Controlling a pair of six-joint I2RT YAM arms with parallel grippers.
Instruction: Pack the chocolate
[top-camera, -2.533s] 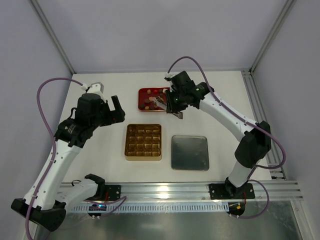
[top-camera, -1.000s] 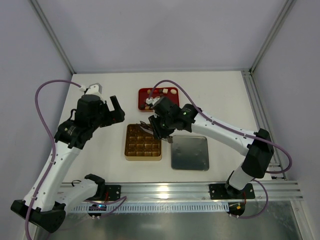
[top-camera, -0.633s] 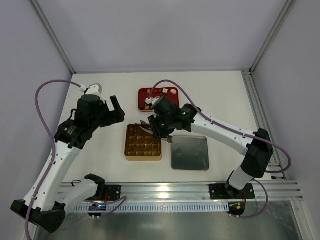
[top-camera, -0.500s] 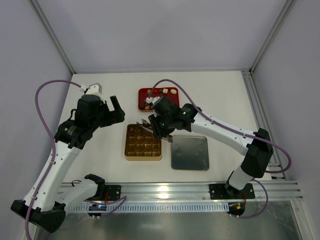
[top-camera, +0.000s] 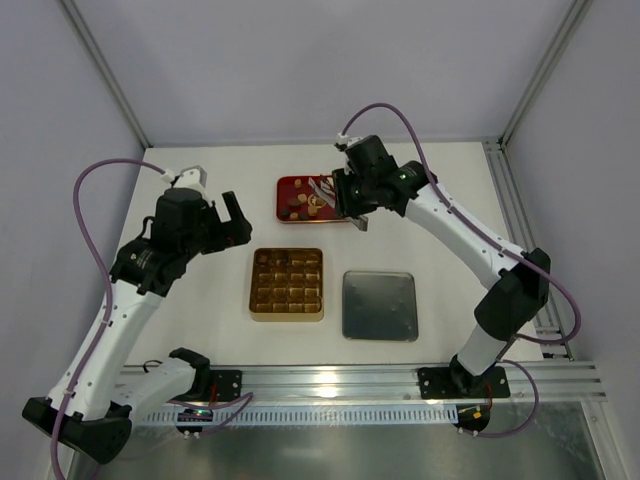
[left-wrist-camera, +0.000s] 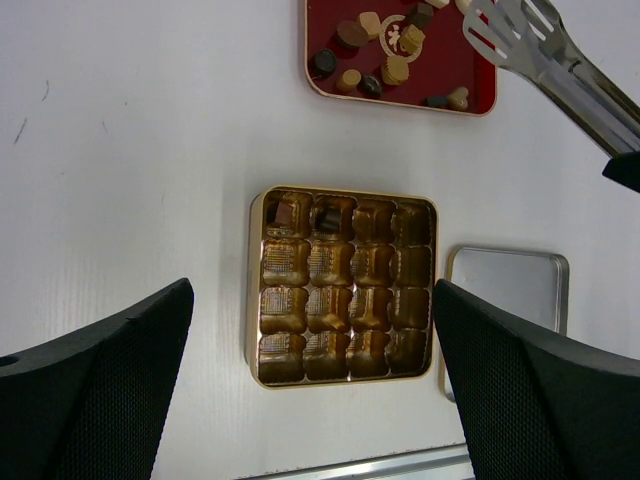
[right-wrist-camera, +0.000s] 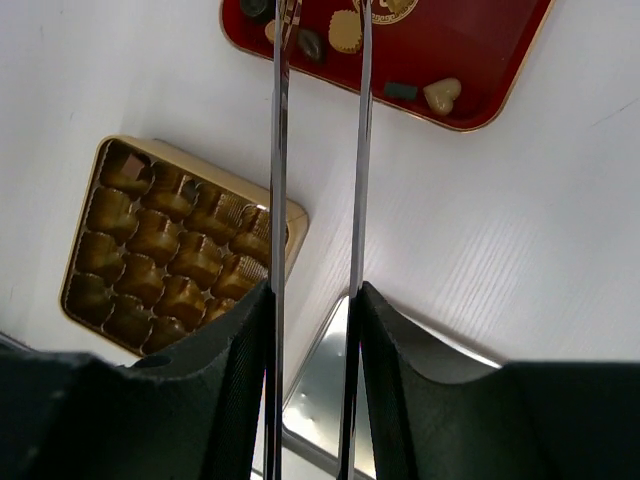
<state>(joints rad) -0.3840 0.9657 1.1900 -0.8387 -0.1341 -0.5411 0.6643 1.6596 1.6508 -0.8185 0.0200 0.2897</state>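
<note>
Several small chocolate pieces (left-wrist-camera: 385, 45), dark, light brown and cream, lie in the red tray (left-wrist-camera: 440, 70) at the back. Two pieces (left-wrist-camera: 290, 212) sit in the top-left cells of the gold box (left-wrist-camera: 255, 290). My right gripper (top-camera: 350, 203) is shut on metal tongs (top-camera: 322, 188). The tong tips (left-wrist-camera: 500, 20) hang apart over the tray's middle, with nothing seen between them. In the right wrist view the tong arms (right-wrist-camera: 278, 150) run up towards the tray (right-wrist-camera: 470, 50). My left gripper (left-wrist-camera: 311, 292) is open and empty, high above the gold box.
A silver lid (top-camera: 380, 305) lies right of the gold box (top-camera: 287, 283). The red tray (top-camera: 283, 183) sits behind both. White walls and frame posts close the table at the back and sides. A metal rail runs along the near edge.
My right arm has swung the tongs from over the gold box's right side back up to the red tray. The left arm has not moved.
</note>
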